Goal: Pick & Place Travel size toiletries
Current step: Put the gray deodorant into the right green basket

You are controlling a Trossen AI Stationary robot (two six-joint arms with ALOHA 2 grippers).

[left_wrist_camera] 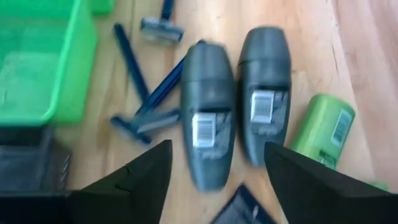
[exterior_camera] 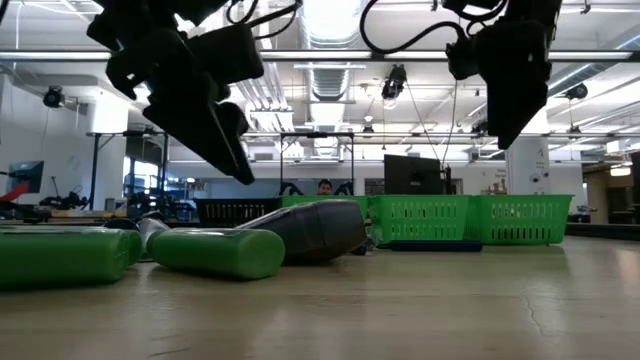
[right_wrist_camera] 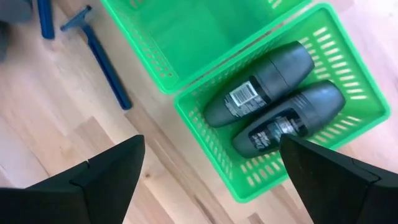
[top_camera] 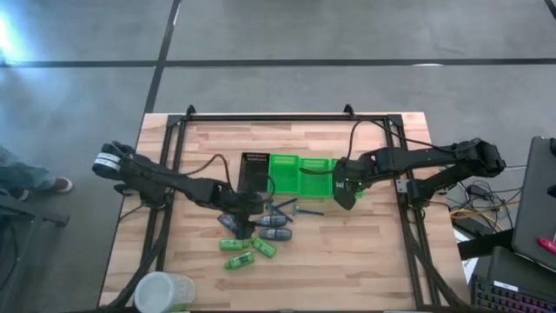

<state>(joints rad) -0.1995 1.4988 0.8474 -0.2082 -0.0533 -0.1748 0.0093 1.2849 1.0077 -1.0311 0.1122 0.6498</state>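
In the high view, loose toiletries lie on the wooden table near the green trays [top_camera: 300, 174]. The left wrist view shows two grey oval bottles [left_wrist_camera: 208, 115] [left_wrist_camera: 264, 93] lying side by side, a green tube [left_wrist_camera: 323, 127], blue razors [left_wrist_camera: 143, 93] and a dark packet's corner [left_wrist_camera: 239, 208]. My left gripper [left_wrist_camera: 217, 149] [top_camera: 246, 216] hovers open above the grey bottles, touching nothing. My right gripper [right_wrist_camera: 211, 140] [top_camera: 348, 196] hangs open over the right-hand green tray [right_wrist_camera: 348, 81], where two grey bottles [right_wrist_camera: 261, 87] [right_wrist_camera: 289, 121] lie flat. A razor [right_wrist_camera: 99, 56] lies beside that tray.
A black slotted tray [top_camera: 254, 171] stands left of the green trays. More green tubes [top_camera: 239, 261] [exterior_camera: 215, 252] lie toward the near edge. A pale cup [top_camera: 163, 291] sits at the near left corner. Bare wood shows right of the razors [top_camera: 365, 243].
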